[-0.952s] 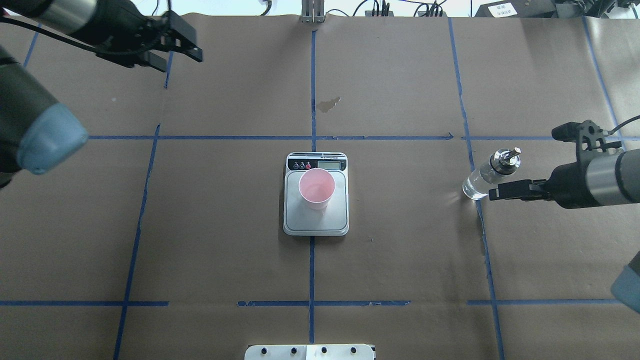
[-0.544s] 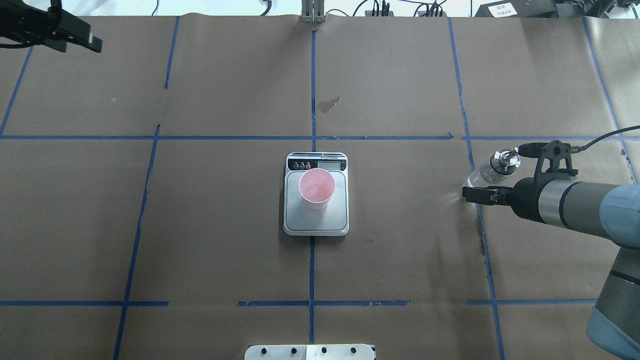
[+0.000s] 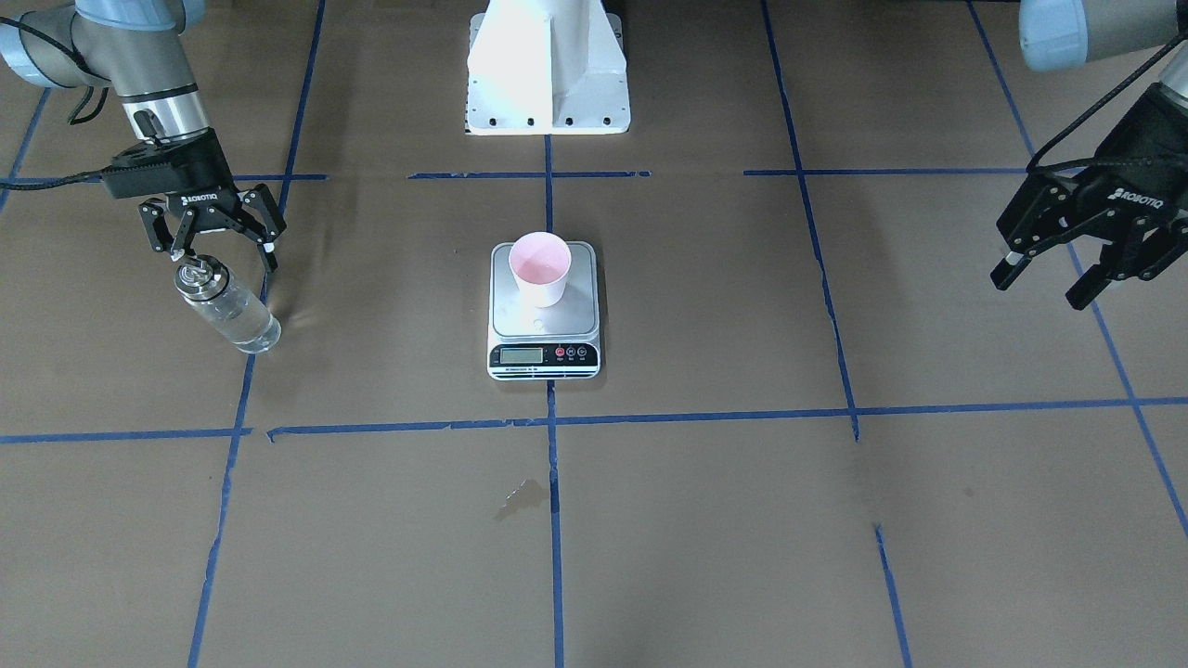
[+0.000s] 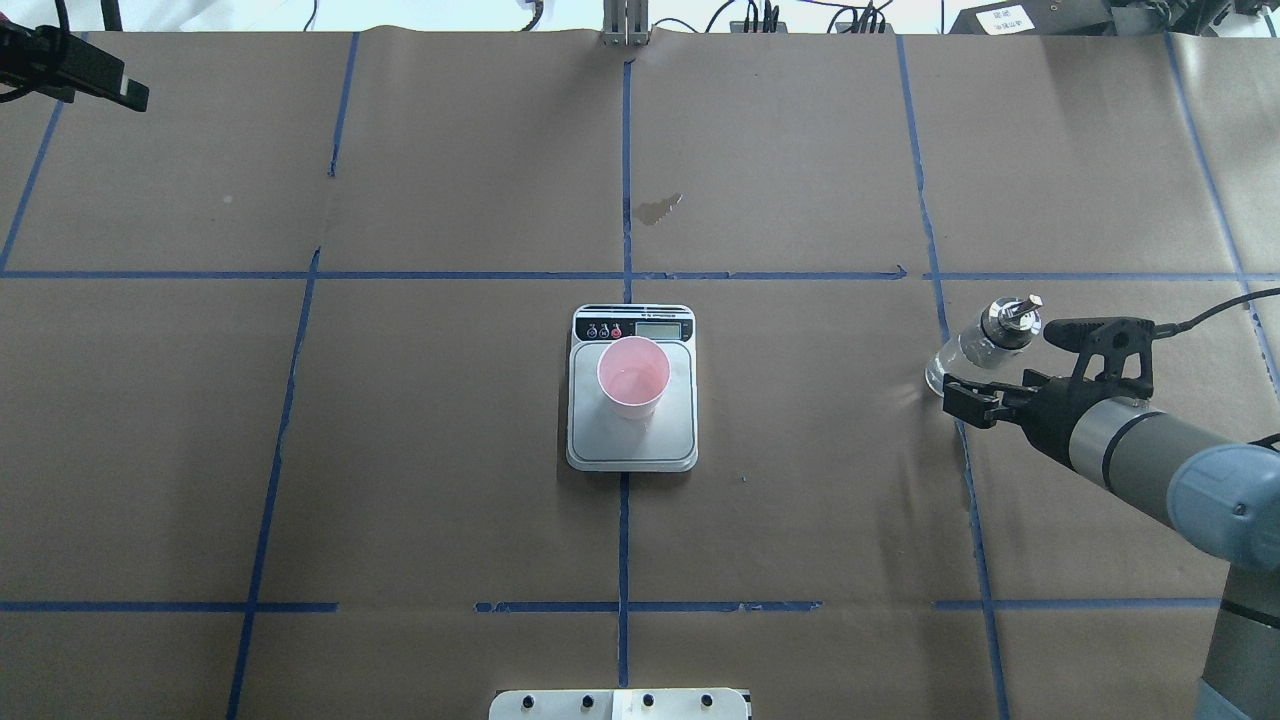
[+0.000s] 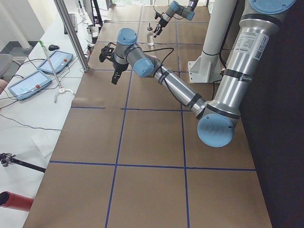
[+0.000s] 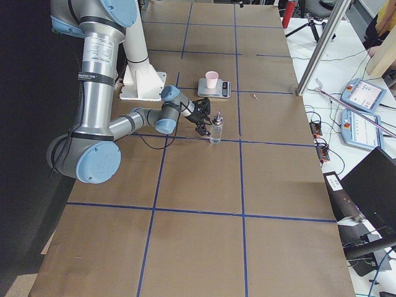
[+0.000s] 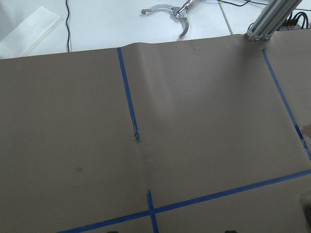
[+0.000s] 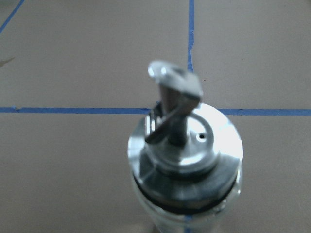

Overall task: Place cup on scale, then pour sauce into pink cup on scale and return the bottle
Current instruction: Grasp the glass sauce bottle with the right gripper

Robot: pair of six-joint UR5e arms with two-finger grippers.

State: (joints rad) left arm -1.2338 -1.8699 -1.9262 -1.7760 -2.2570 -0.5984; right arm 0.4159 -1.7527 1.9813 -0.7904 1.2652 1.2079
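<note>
The pink cup [image 4: 633,377] stands upright on the scale [image 4: 590,440] at the table's middle; both also show in the front view, cup [image 3: 539,267] on scale [image 3: 548,320]. The glass bottle [image 4: 985,345] with clear sauce [image 3: 243,325] and a silver spout cap [image 8: 184,145] stands on the table at the right. My right gripper [image 3: 223,255] is open and empty, level with the cap, just on the robot's side of the bottle [image 3: 227,306]. My left gripper [image 3: 1049,274] is open and empty, raised far off at the table's left side [image 4: 110,90].
A dark stain [image 4: 657,208] marks the brown paper beyond the scale. Blue tape lines form a grid. The white robot base [image 3: 548,74] stands at the near edge. Tablets and cables lie on the bench [image 6: 365,96] past the far edge.
My left arm has drawn back to the far left corner. My right arm has swung nearer the robot, its gripper now closer to the bottle. Bottle, cup and scale have not moved.
</note>
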